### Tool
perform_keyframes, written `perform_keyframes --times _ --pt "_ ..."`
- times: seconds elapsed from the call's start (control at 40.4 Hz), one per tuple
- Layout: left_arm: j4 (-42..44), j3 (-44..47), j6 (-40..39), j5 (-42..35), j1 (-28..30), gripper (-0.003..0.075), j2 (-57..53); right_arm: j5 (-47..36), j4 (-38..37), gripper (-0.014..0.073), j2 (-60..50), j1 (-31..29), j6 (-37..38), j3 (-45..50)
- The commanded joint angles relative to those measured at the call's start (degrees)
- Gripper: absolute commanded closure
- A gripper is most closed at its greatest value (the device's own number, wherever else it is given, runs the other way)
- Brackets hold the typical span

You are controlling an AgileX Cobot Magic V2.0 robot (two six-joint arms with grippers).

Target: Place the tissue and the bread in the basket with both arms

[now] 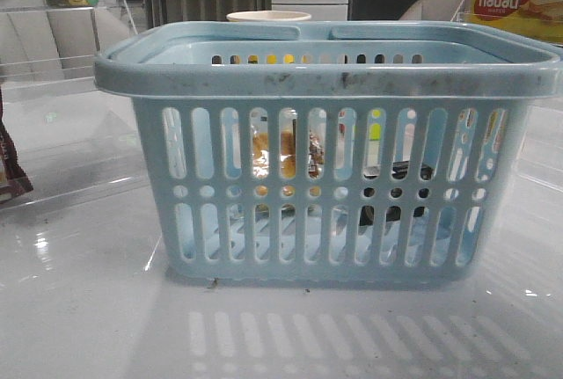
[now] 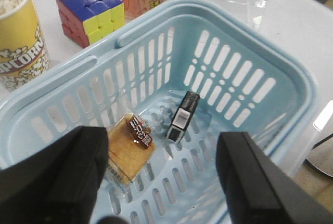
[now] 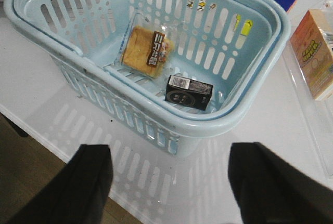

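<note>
Glossy white tabletop (image 1: 88, 309) fills your front view, mirroring the slots of the large light-blue slotted plastic basket (image 1: 325, 71) that stands in the middle of it; behind lie clear acrylic stands and dim room furniture. Far right you see a yellow-red "nabati" box (image 1: 515, 1), and at the left edge a dark brown snack packet (image 1: 10, 168). Past the basket's far side stand a yellow popcorn cup (image 2: 18, 37), a multicoloured puzzle cube (image 2: 91, 11) and an orange carton (image 3: 315, 52). Inside the basket, on its floor, the golden-brown bread in clear wrap with a dark label (image 3: 145, 52) lies to the left, and the small black tissue pack (image 3: 189, 92) lies just beside it on the right, apart from it. Your left gripper (image 2: 161, 182) hangs above the basket, fingers spread wide and holding nothing; your right gripper (image 3: 169, 182) hangs over the table near the basket, likewise spread and empty.
</note>
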Motion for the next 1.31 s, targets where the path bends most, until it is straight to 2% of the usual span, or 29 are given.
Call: perform_keyframes --times 0.0,0.445,0.618,0.717,0.866,1.063,1.138,1.187,1.286 --pt "-1.8 -0.5 0.1 -0.9 -0.4 0.0213 -6.5 -3.8 0.0 0.0023 0.0 0.0 -0.5 -1.5" --pt "-1.8 21.9 0.1 -1.0 -0.4 0.0213 -30.6 -3.0 0.0 0.0023 0.0 0.0 -0.5 -1.5" --pt "2.2 28.9 -0.1 -1.0 -0.4 0.0213 -37.6 -0.3 0.0 0.0023 0.0 -0.1 -0.4 -1.5" --pt "7.9 31.0 -5.6 -1.0 -0.4 0.0213 -40.5 2.1 -0.5 0.0023 0.0 -0.1 0.3 -1.5" --pt "18.8 31.5 -17.9 -1.0 -0.4 0.0213 -41.9 5.6 -4.2 0.0023 -0.9 -0.1 7.0 -0.9" --pt "19.5 31.5 -18.6 -1.9 -0.4 0.0215 -41.9 4.2 -4.6 0.0023 -3.7 -0.1 7.4 2.4" --pt "19.5 31.5 -18.6 -2.5 -0.4 0.0258 -41.9 3.3 -4.6 0.0031 -3.9 -0.1 7.4 3.0" --pt "19.5 31.5 -18.6 -2.6 -0.4 0.0314 -41.9 3.2 -4.6 0.0074 -3.9 -0.1 7.4 3.1" --pt "19.5 31.5 -18.6 -2.7 -0.4 0.0431 -41.9 3.1 -4.6 0.0216 -3.9 -0.1 7.3 3.1"
